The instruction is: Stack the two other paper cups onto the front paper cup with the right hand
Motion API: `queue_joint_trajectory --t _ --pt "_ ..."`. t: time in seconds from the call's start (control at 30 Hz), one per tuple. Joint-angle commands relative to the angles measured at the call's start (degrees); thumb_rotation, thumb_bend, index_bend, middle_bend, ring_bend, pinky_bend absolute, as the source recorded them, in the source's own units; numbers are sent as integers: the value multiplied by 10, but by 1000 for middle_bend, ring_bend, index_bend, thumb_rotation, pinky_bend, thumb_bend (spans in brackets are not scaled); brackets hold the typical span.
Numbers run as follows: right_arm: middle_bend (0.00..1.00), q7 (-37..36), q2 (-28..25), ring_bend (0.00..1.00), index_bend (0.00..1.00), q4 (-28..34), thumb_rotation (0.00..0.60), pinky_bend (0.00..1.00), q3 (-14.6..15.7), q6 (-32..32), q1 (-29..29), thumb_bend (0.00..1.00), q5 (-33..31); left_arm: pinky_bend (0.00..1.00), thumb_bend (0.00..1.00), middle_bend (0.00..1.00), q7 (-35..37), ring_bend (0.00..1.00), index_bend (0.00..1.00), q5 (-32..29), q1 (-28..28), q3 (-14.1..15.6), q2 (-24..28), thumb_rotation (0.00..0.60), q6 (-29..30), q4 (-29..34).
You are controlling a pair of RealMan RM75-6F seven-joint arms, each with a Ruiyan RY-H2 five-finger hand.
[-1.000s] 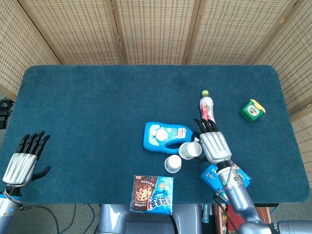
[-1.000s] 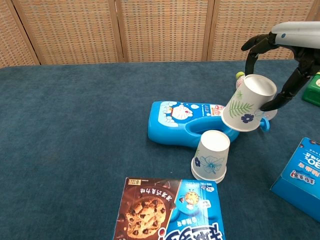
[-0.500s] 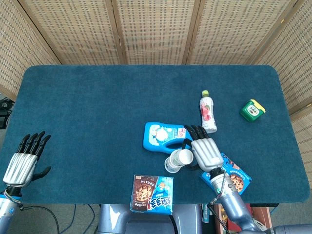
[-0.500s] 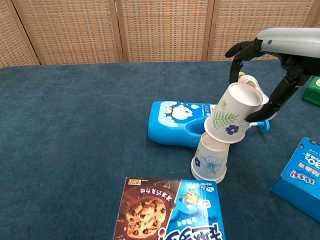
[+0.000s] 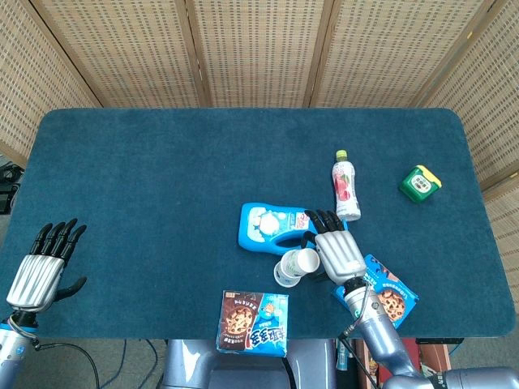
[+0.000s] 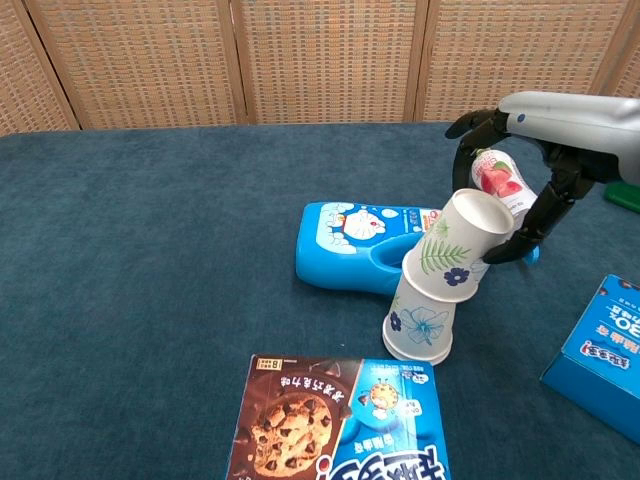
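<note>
Moved: since a second ago the right hand (image 6: 520, 175) has carried its held paper cup (image 6: 456, 247) from mid-air at about 2 o'clock of the front paper cup (image 6: 418, 322) down onto it; the cup now sits tilted over the front cup's upper end, leaning toward 1 o'clock.
Step in hand: seating a cup on the front paper cup. I judge it not fully nested, since it rides crooked.
Right hand: fingers curled around the tilted cup's open rim, holding it.
Left hand (image 5: 42, 266): idle at the near left corner of the surface (image 5: 162, 178), holding nothing, fingers straight and a little apart.
Next move calls for: righting the cup until it stands in line with the front cup, pressing it home, then letting go without dragging the stack over.
Paper cups counted: two plainly seen. The task names three; whether one is already nested inside another I cannot tell.
Cookie boxes: two, one (image 6: 340, 420) at 6 o'clock of the stack on the near edge, one (image 6: 610, 355) at 3 o'clock.
Blue bottle (image 6: 365, 240): one, lying flat just behind the stack at 12 o'clock.
Drink bottle (image 5: 345, 185): one, lying down farther off at 1 o'clock.
Green box (image 5: 421, 182): one, farthest, toward 2 o'clock.
</note>
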State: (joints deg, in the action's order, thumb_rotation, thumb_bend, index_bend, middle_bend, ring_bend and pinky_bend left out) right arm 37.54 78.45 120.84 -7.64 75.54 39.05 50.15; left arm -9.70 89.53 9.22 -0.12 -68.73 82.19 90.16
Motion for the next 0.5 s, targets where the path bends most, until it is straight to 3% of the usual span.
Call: queue_joint_trajectory --t 0.03,0.5 --pt "144 1 -1 0 493 3 600 11 2 -1 -1 126 3 0 241 0 0 0 0 -1 0 0 0 600 0 0" --pt "131 8 9 0 494 19 600 11 12 -4 -5 126 17 0 240 0 0 0 0 2 -1 0 0 600 3 2"
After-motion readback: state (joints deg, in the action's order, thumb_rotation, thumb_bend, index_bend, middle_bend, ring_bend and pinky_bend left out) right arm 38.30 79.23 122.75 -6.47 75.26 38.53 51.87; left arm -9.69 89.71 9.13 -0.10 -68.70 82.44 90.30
